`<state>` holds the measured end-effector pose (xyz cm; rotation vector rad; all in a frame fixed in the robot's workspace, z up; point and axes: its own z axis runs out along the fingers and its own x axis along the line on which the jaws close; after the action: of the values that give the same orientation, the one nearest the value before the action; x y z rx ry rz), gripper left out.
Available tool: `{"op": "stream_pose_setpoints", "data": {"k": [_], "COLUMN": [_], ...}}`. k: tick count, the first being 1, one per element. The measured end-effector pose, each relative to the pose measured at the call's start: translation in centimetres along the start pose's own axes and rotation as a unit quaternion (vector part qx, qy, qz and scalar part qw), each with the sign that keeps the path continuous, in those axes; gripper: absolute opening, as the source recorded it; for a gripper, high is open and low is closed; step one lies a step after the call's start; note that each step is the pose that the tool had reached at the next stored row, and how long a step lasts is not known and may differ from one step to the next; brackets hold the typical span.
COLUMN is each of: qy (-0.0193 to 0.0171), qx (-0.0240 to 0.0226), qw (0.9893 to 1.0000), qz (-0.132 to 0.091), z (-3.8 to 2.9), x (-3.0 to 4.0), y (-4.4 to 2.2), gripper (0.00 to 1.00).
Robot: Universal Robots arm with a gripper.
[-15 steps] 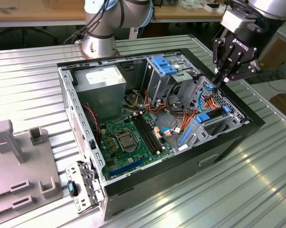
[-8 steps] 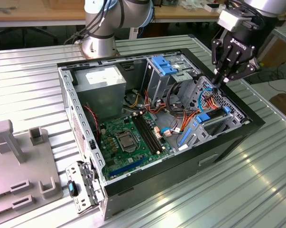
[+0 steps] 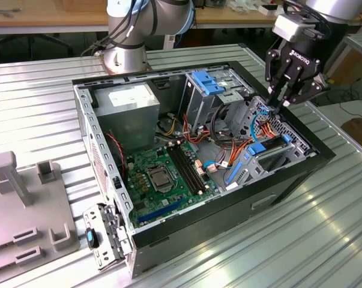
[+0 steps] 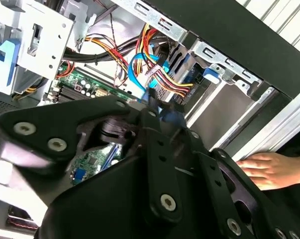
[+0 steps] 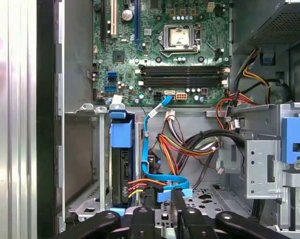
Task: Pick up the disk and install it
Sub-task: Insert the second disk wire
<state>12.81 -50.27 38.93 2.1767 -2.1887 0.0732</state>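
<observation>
Open computer case (image 3: 84, 129) lying on a slatted metal table (image 3: 325, 240), seen in the exterior view. Motherboard (image 3: 162, 174) on the case floor, toward 7 o'clock from the case centre; power supply (image 3: 129, 105) at 11 o'clock; drive bays at 3 o'clock. The disk (image 5: 122, 169): dark body with blue rail, seated on edge in the drive bay, just beside a bundle of coloured power wires (image 5: 189, 144). Gripper (image 3: 284, 102): at 2 o'clock in the exterior view, poised over the drive bays, fingers drawn together with nothing of the disk between them; tips touch a blue data cable (image 5: 162, 180) near the disk, though a pinch on it cannot be confirmed. A person's hand (image 4: 264, 169) rests outside the case wall. Grey fixture plate (image 3: 24, 204) on the table at 8 o'clock.
</observation>
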Motion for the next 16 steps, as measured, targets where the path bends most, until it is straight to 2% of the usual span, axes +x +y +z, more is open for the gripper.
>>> {"op": "stream_pose_setpoints", "data": {"k": [2, 11, 16], "qy": [0.0006, 0.0039, 0.0059], "qx": [0.0000, 0.0000, 0.0000], "qw": [1.0000, 1.0000, 1.0000], "qz": [0.000, 0.000, 0.000], "z": [0.07, 0.39, 0.54], "x": [-0.01, -0.59, -0.64], "y": [0.00, 0.00, 0.00], "gripper": [0.38, 0.38, 0.38]}}
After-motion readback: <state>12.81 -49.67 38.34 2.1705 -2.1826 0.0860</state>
